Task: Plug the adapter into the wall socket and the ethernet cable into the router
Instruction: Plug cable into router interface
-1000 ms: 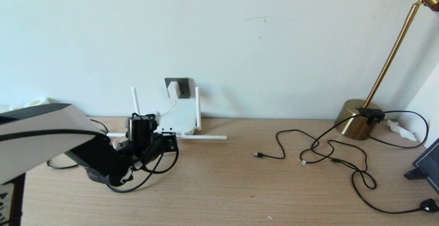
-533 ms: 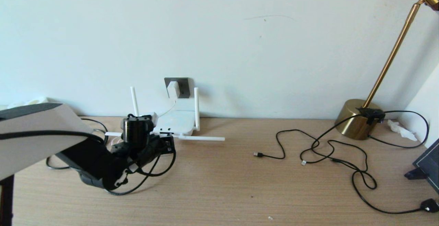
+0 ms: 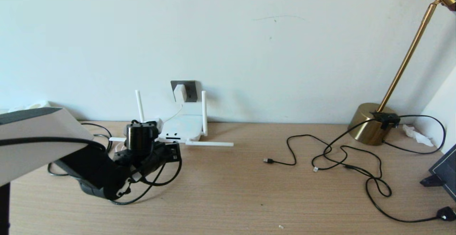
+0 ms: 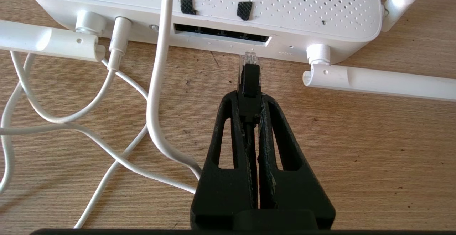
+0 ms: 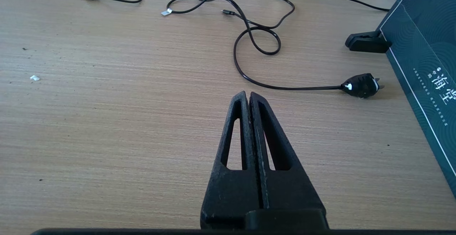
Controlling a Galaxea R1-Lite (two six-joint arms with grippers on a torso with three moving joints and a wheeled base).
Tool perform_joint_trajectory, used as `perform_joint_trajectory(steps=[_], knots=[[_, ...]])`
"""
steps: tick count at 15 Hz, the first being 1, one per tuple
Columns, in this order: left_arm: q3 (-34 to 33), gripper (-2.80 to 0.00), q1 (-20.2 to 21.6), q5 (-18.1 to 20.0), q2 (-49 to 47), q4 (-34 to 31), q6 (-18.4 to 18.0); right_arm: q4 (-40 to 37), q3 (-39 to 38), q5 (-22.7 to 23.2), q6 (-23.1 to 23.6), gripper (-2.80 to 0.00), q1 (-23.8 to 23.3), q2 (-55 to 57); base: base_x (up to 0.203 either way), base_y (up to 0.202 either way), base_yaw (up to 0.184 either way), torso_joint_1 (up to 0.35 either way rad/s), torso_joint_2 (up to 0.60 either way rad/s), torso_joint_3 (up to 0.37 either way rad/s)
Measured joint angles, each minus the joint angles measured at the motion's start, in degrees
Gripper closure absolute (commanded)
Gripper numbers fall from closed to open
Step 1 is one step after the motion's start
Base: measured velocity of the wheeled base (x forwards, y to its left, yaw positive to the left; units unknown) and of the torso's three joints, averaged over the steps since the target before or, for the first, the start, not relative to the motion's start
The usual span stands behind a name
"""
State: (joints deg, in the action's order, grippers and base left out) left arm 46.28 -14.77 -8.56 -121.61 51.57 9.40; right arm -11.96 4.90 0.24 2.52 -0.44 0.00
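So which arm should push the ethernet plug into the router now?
Left. The left pincer already grips the ethernet cable with its plug tip just short of the router ports. The right pincer is shut, holds nothing, and hangs over bare table near the loose black cords.

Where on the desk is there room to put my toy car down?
The biggest bare patch is the wooden desk in the middle, between the router and the tangle of thin black cords. It is crowded by the router, where the left gripper holds the ethernet cable among white cords, and near the brass lamp base.
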Motion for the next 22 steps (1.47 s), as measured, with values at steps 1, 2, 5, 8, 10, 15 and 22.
perform_joint_trajectory(steps=[1,2,5,8,10,15,22], knots=[[0.0,0.0,0.0,0.0,0.0,0.0,0.0,0.0,0.0,0.0,0.0,0.0,0.0,0.0,0.0,0.0,0.0,0.0,0.0,0.0],[0.0,0.0,0.1,0.1,0.0,0.0,0.0,0.0,0.0,0.0,0.0,0.0,0.0,0.0,0.0,0.0,0.0,0.0,0.0,0.0],[0.4,0.0,0.4,1.0,0.0,0.0,-0.1,0.0,0.0,0.0,0.0,0.0,0.0,0.0,0.0,0.0,0.0,0.0,0.0,0.0],[0.9,0.0,0.7,2.0,0.1,-0.1,-0.4,0.0,0.0,0.0,0.0,0.0,0.0,0.0,0.0,0.0,0.0,0.0,0.0,0.0],[1.0,0.0,1.0,2.9,0.2,-0.1,-0.5,0.0,0.0,0.0,0.0,0.0,0.0,0.0,0.0,0.0,0.0,0.0,0.0,0.0],[1.0,0.0,2.5,4.6,0.2,-0.2,-2.9,0.0,0.0,0.0,0.0,0.0,0.0,0.0,0.0,0.0,0.0,0.0,0.0,0.0],[0.8,0.0,2.8,4.7,0.0,-0.1,-2.9,0.0,0.0,0.0,0.0,0.0,0.0,0.0,0.0,0.0,0.0,0.0,0.0,0.0]])
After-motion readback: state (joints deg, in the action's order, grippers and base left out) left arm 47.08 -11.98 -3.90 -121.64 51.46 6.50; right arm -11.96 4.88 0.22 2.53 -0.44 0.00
